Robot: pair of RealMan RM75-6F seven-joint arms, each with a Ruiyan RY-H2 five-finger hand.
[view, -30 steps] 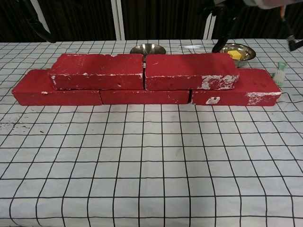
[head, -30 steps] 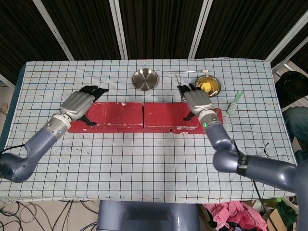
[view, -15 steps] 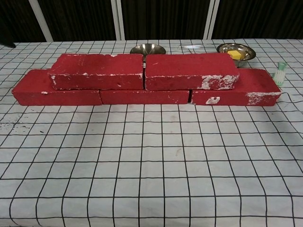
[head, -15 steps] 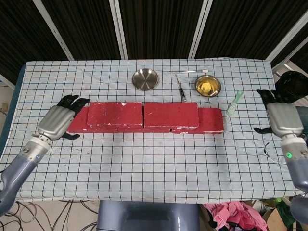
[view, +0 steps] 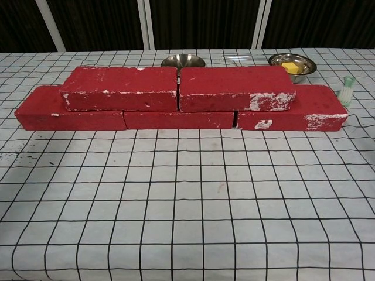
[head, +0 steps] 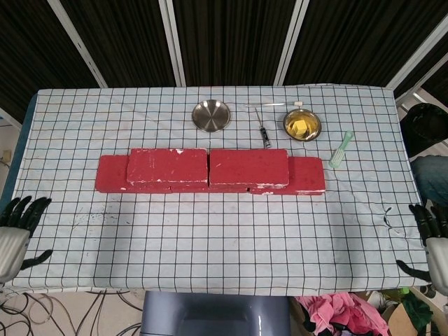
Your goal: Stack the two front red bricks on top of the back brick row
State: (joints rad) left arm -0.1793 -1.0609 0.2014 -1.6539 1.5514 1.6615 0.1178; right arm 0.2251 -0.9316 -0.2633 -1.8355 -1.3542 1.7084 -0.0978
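Observation:
Two red bricks lie side by side on top of the bottom brick row: the left upper brick [head: 168,166] [view: 120,88] and the right upper brick [head: 248,168] [view: 236,88]. The bottom row [head: 110,173] [view: 69,119] shows at both ends and under the front edge. My left hand [head: 12,234] is at the table's front left corner, fingers spread, holding nothing. At the front right edge my right hand [head: 434,241] is likewise spread and empty. Neither hand appears in the chest view.
Behind the bricks stand an empty steel bowl [head: 211,115] [view: 183,60] and a steel bowl with yellow contents [head: 302,126] [view: 291,63]. A thin tool [head: 262,129] lies between them. A green tube [head: 341,149] [view: 347,89] lies at the right.
Both hands have drawn back from the bricks toward the table's front corners, left to the left and right to the right. The bricks have not moved.

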